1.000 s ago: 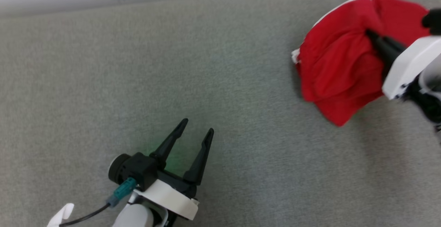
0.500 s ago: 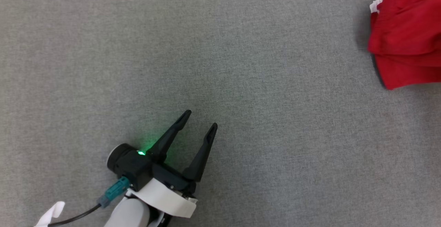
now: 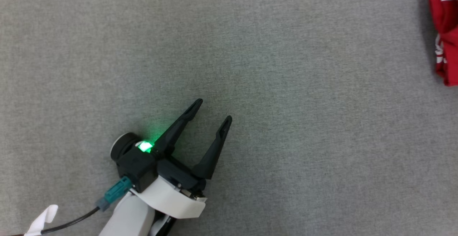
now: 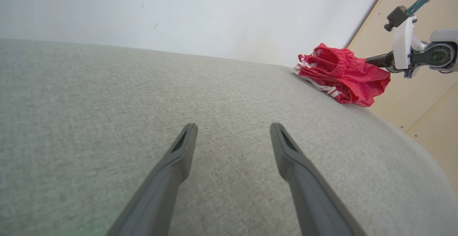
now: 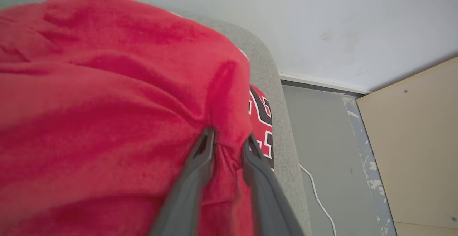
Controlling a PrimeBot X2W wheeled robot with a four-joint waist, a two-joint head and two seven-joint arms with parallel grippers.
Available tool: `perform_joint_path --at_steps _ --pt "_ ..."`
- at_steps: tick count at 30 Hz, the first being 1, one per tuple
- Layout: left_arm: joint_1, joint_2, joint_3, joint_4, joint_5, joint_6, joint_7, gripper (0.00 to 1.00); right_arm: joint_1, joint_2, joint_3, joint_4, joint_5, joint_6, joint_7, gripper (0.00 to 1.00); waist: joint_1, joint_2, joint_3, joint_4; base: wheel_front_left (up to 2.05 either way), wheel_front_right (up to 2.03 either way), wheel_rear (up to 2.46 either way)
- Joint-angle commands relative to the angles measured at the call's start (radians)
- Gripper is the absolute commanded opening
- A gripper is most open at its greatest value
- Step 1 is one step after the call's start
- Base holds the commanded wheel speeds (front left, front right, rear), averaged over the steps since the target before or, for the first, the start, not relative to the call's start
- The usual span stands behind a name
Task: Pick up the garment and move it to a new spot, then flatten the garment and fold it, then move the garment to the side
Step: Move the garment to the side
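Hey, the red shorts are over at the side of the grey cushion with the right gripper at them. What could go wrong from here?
1. The red shorts lie close to the edge of the grey cushion, with the floor beyond. A sideways tug could drag them over.
2. A fold of cloth sits between the right gripper's fingers. If it snags as the arm backs off, the bundle may get pulled apart.

Bare robot lab: grey cloth-topped table [image 4: 71,103] at lower left, plain white wall [image 4: 179,10] above, plywood panel [image 4: 429,114] at right.
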Motion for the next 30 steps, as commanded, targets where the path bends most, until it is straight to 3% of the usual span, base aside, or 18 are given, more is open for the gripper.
perform_joint_path --at_steps 1,8,13,18,23,30 --pt "0.018 0.057 0.049 0.095 -0.023 0.017 0.020 1.00 -0.008 0.010 -0.007 0.049 -0.041 -0.002 -0.032 1.00 0.0002 -0.0001 0.014 0.015 0.00 0.00 0.00" --pt "0.037 0.038 0.048 0.094 -0.029 0.023 0.018 1.00 -0.039 0.037 -0.015 0.154 -0.176 -0.002 -0.159 1.00 0.0002 -0.0001 -0.051 0.028 0.00 0.00 0.00" --pt "0.042 0.005 0.051 0.078 -0.032 0.023 0.010 1.00 -0.023 0.058 -0.011 0.134 -0.209 -0.002 -0.229 1.00 0.0002 -0.0001 -0.142 0.039 0.00 0.00 0.00" --pt "0.071 -0.025 0.111 0.044 -0.037 0.034 0.009 1.00 0.027 0.073 -0.012 0.037 -0.169 -0.002 -0.257 1.00 0.0002 -0.0001 -0.275 0.048 0.00 0.00 0.00" --pt "0.117 -0.016 0.184 0.026 -0.028 0.043 0.009 1.00 0.109 0.059 -0.045 -0.138 -0.097 -0.002 -0.267 1.00 0.0002 -0.0001 -0.394 0.070 0.00 0.00 0.00" --pt "0.175 -0.031 0.265 0.054 -0.061 0.069 0.009 1.00 0.342 0.096 -0.160 -0.363 -0.089 -0.002 -0.270 1.00 0.0002 -0.0001 -0.517 0.100 0.00 0.00 0.00"
